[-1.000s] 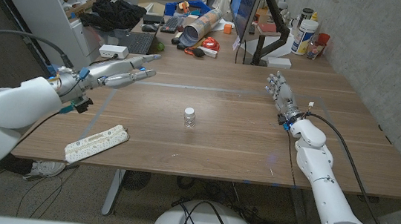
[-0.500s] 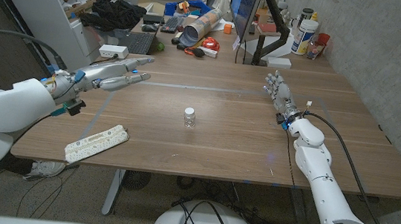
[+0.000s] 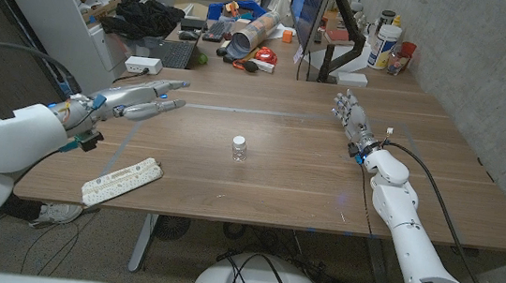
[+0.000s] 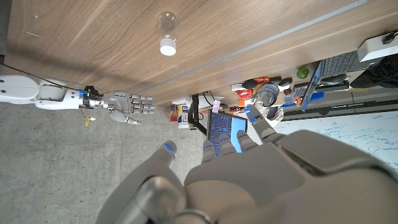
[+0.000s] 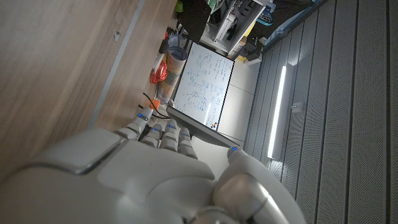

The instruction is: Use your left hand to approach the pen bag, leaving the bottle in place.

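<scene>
Wooden table (image 3: 305, 180); left robot hand (image 3: 144, 98) empty, fingers apart, above pen bag (image 3: 122, 180); bottle (image 3: 239, 148) upright.

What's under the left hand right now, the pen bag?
No. Bare table lies below the left hand. The pen bag sits apart, nearer the front edge; the bottle stands mid-table.

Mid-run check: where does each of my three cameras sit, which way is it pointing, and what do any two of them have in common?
Head view: on the head, looking down the table; left hand, right hand, bottle, pen bag.
Left wrist view: on the left wrist, along the left hand's palm, turned upside down.
Right wrist view: on the right wrist, along the right hand's palm, toward the far clutter.
Shared: head and left wrist views both show bottle and right hand.
</scene>
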`<state>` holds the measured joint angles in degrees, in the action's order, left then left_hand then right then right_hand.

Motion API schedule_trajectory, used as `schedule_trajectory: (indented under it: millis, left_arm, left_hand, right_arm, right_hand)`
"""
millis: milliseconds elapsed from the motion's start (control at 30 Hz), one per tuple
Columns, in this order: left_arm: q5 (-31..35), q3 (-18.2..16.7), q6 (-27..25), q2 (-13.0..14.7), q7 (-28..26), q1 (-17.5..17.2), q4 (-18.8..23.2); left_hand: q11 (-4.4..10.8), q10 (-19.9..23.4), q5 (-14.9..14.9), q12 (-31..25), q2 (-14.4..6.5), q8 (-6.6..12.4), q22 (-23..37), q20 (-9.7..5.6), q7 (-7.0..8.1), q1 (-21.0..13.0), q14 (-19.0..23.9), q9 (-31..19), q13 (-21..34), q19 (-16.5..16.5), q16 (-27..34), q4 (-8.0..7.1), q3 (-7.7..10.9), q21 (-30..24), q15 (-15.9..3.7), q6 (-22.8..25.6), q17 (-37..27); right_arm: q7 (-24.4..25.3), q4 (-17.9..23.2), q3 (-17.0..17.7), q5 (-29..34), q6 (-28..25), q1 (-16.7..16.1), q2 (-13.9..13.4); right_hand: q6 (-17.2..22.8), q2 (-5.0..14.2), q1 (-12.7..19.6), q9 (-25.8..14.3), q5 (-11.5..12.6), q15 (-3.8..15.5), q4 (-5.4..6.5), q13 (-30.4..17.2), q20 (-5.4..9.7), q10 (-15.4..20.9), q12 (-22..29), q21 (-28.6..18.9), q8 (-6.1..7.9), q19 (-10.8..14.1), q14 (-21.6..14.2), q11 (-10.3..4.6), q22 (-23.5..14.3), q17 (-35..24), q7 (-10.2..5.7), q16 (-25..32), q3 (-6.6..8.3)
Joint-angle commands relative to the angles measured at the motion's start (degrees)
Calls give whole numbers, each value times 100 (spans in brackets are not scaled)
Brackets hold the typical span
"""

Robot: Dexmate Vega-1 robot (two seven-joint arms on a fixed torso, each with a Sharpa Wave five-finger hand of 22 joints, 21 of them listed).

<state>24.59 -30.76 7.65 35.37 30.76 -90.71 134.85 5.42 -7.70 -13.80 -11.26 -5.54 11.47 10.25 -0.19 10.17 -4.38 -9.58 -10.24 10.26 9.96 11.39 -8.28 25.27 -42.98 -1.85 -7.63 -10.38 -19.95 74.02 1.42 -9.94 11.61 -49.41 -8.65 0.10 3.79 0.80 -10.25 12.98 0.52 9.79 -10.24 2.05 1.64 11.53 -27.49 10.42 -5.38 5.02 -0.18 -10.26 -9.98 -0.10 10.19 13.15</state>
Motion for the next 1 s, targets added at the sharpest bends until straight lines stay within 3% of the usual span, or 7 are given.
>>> schedule_trajectory:
  millis: [33,1000]
  left_arm:
    - [269,-38,-84,-104,125,-146,52]
    - [380,-140,-119,-118,428,-411,18]
  left_hand:
    - [6,49,-53,-31,-79,26,28,28,9,-81,-236,-23,12,695,-1,53,20,44,-49,67,0]
    - [-3,65,-61,-5,46,1,31,83,27,-185,-230,-25,14,743,-4,138,2,115,-31,113,-4]
  right_arm:
    - [2,7,20,-49,-17,8,26]
    - [4,-243,-46,-4,77,103,78]
  right_hand:
    - [36,402,9,-17,16,8,-12,-15,154,51,19,19,35,30,18,22,-32,-17,-6,40,-18]
    - [29,404,8,-17,18,47,-10,-15,147,52,19,52,34,42,13,18,-34,-16,-5,39,-25]
